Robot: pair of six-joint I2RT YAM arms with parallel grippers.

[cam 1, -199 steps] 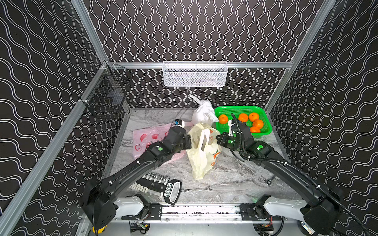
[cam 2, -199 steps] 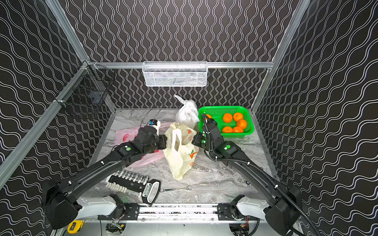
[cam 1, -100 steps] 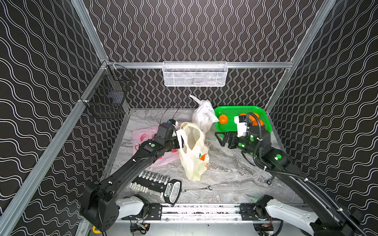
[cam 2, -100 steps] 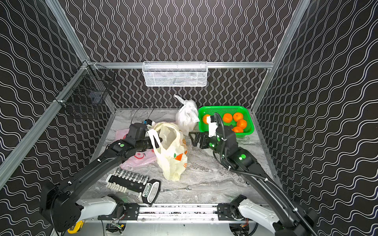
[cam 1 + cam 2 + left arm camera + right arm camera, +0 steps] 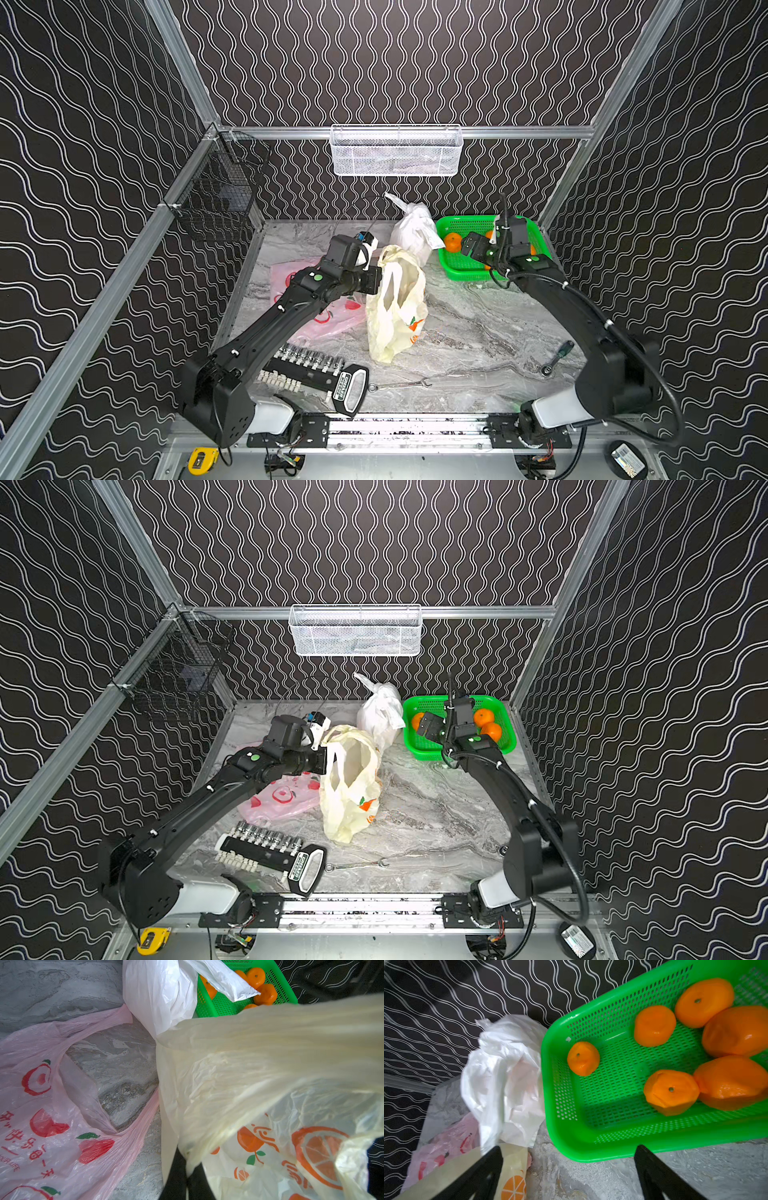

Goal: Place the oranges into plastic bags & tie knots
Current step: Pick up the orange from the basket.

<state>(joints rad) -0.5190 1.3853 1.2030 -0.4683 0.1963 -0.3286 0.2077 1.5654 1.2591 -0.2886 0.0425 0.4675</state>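
Left gripper (image 5: 376, 279) pinched on rim of translucent yellowish plastic bag with orange print (image 5: 395, 307), mouth held open. Right gripper (image 5: 568, 1150) jaws wide, empty, over green perforated plastic basket (image 5: 564, 1095); small round oranges (image 5: 670, 1091) loose inside. Risk: thin film slips, mouth collapses; jaw knocks basket, oranges roll.

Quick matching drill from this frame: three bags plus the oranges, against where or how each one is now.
1 white bag
2 yellowish bag
3 pink bag
4 oranges

a lying flat on the table
b in the green basket
c held up by the left gripper
d tied shut, beside the basket

Pairs: 1-d, 2-c, 3-a, 4-b
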